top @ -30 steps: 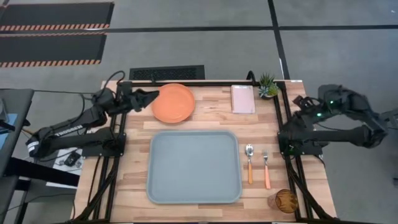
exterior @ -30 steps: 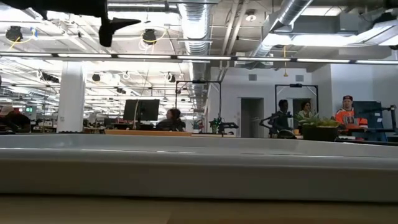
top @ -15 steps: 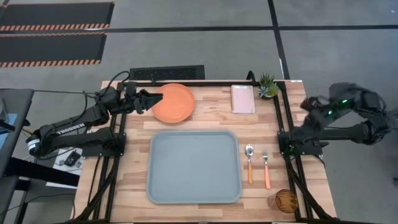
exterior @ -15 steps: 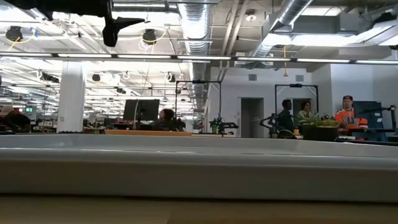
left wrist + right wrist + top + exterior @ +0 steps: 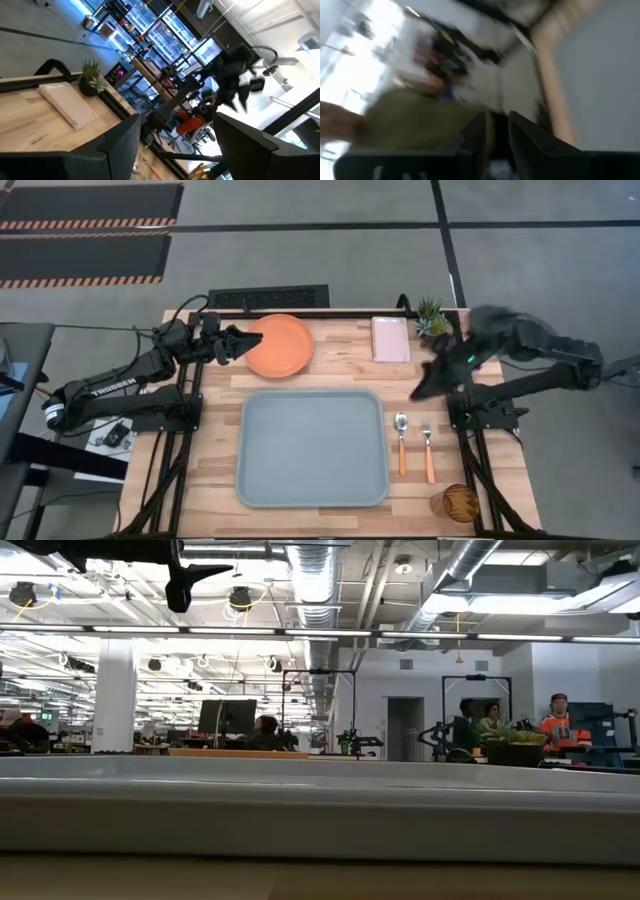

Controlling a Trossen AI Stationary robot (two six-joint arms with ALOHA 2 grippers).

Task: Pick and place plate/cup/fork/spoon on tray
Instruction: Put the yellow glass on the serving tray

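Note:
The orange plate [image 5: 282, 346] lies flat at the far left of the table. My left gripper [image 5: 249, 340] is open and hovers at the plate's left edge, well above the table in the low view [image 5: 205, 572]. The grey-blue tray [image 5: 312, 448] lies in the middle. The spoon [image 5: 401, 442] and the fork [image 5: 428, 451] lie side by side to the right of the tray. The amber cup [image 5: 458, 502] stands at the near right corner. My right gripper [image 5: 422, 388] is blurred above the table, just far of the spoon, its fingers close together [image 5: 497, 127].
A pale pink pad [image 5: 390, 338] and a small potted plant [image 5: 432, 318] sit at the far right. Bare wood lies between the plate and the pad. In the low view the tray's rim [image 5: 320, 802] fills the foreground, and people stand in the room behind.
My right arm has swung from beyond the table's right edge toward the left. Its gripper now sits over the table near the spoon's far end. The plate, tray, cutlery and cup have stayed in place.

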